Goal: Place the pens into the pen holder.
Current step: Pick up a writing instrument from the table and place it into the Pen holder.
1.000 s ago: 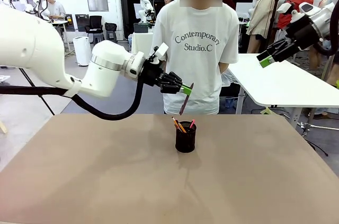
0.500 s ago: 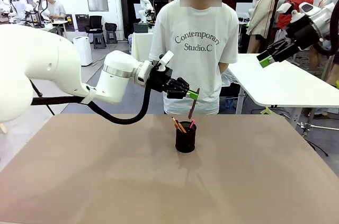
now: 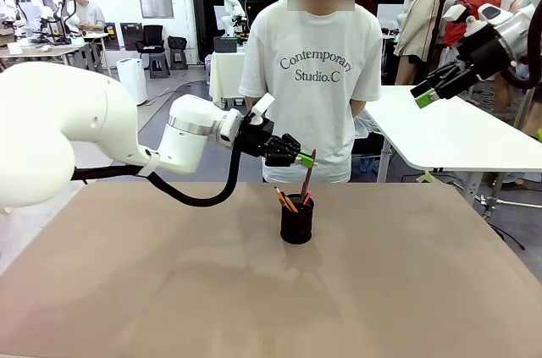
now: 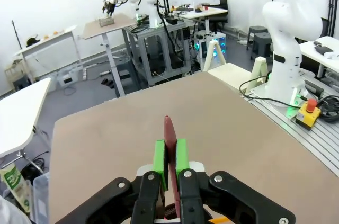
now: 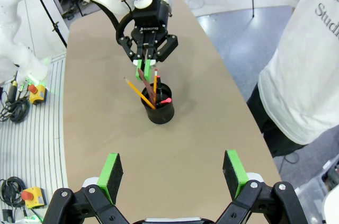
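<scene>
A: Above the middle of the brown surface (image 3: 127,290), the left gripper (image 3: 303,157) is clamped on a thin reddish-brown pen (image 3: 308,171), held near upright, its lower tip just over the rim of the small black wire-mesh pen holder (image 3: 297,218).

B: Holder contents?

A: Two yellow-orange pencils, a dark pen and a pink-red one (image 3: 306,198), all leaning inside. Holder stands mid-surface, in front of the person in a white printed T-shirt (image 3: 318,70).

B: How should the drop go?

A: My read: line the tip up inside the rim, clear of the leaning pencils and pens, lower until it sits well within the mesh, then let go. Released high, the pen could bounce off the rim or tip the light cup.

B: Change from a second back?

A: The left arm has swung rightward and down; the pen, then angled and higher above the holder, now hangs steeper, closer to it.

B: Far right?

A: The right gripper (image 3: 426,94) is raised well away, jaws spread wide, nothing held, unmoved.
</scene>
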Action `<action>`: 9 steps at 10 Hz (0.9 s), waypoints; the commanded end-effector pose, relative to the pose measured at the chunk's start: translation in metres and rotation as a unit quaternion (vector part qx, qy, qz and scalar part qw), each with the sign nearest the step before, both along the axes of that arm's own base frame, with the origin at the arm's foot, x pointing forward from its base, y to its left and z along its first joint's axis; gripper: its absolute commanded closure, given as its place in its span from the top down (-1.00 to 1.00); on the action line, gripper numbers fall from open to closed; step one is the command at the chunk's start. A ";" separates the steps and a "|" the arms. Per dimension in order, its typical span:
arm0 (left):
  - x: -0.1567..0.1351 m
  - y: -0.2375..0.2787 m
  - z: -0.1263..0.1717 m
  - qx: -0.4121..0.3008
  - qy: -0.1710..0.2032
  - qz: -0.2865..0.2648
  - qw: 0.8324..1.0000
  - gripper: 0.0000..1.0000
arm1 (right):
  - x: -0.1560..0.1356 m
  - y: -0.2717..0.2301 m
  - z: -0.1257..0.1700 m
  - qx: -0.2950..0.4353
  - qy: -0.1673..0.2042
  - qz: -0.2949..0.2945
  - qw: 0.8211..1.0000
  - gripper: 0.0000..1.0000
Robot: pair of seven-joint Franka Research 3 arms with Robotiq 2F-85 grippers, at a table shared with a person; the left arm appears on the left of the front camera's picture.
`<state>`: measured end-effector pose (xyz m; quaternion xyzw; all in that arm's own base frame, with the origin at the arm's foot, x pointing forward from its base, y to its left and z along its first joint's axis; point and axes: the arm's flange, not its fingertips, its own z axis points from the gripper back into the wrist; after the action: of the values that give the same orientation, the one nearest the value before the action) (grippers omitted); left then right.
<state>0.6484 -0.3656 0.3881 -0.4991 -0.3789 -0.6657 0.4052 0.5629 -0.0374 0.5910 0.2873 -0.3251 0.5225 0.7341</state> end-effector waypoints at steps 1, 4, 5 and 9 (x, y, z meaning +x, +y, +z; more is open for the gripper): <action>0.003 0.002 -0.002 -0.003 0.010 -0.012 1.000 -1.00 | 0.000 0.000 0.002 0.000 -0.002 -0.002 1.000 1.00; 0.003 -0.005 -0.017 0.001 0.028 -0.021 0.999 -1.00 | 0.000 0.000 0.002 0.000 -0.002 -0.002 1.000 1.00; 0.002 -0.006 -0.022 -0.001 0.038 -0.028 0.999 -1.00 | 0.000 0.000 0.002 0.000 -0.002 -0.002 1.000 1.00; 0.000 -0.009 -0.036 -0.001 0.055 -0.034 0.998 -1.00 | 0.000 0.000 0.002 0.000 -0.002 -0.002 1.000 1.00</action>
<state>0.6441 -0.3758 0.3451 -0.5396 -0.3476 -0.6521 0.4034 0.5629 -0.0374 0.5910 0.2873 -0.3250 0.5225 0.7341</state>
